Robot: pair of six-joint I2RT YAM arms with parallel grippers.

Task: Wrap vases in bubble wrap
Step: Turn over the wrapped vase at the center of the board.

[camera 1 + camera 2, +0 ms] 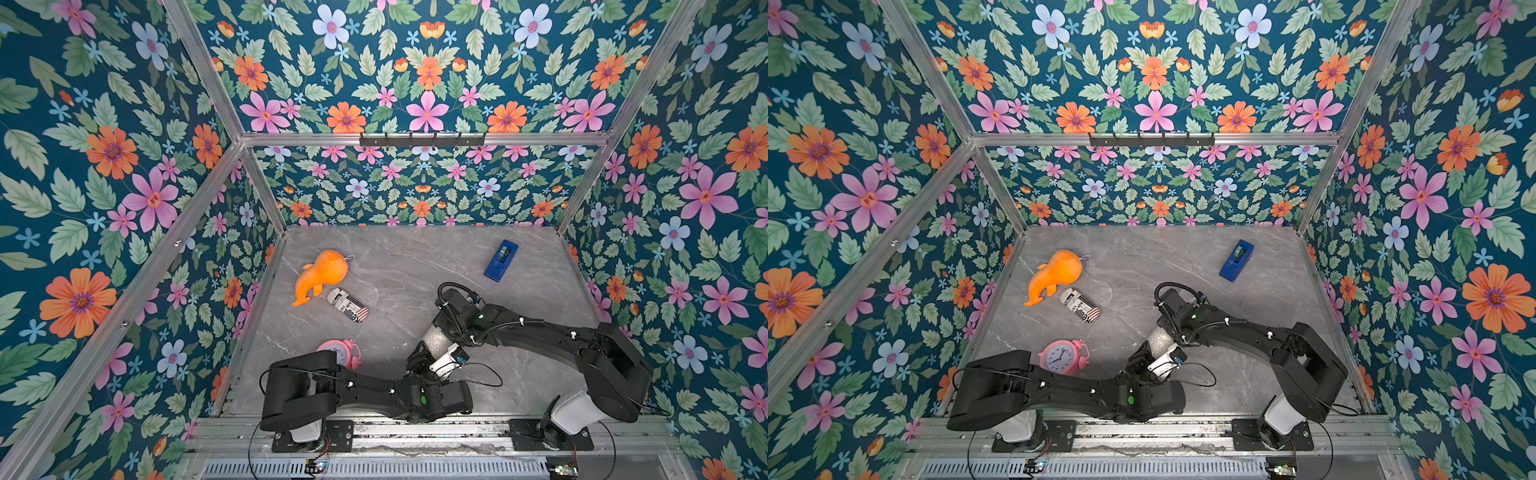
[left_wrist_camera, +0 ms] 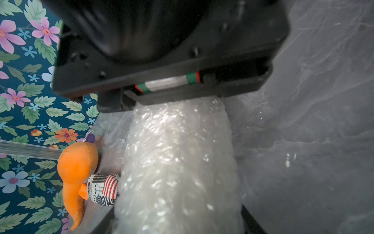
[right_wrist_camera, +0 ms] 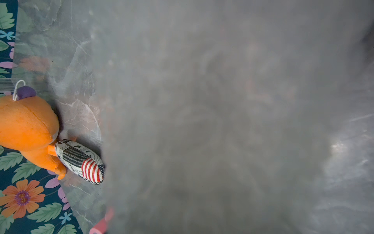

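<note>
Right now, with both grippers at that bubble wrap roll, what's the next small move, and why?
Probably close the left gripper firmly on the near end of the bubble wrap. Its fingers flank the roll, but I can't tell if they pinch it yet. The right gripper holds the far end, so a second firm grip would keep the roll from loosening.

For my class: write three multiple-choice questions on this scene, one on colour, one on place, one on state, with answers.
1. The alarm clock is: A blue, B pink, C orange.
2. The printed can lies beside: A the orange plush toy, B the alarm clock, C the tape dispenser.
3. The bubble wrap is: A spread flat, B hanging up, C rolled into a bundle.
Key: 1 B, its case is pink; 2 A, they lie side by side; 3 C, it forms a thick roll.
</note>
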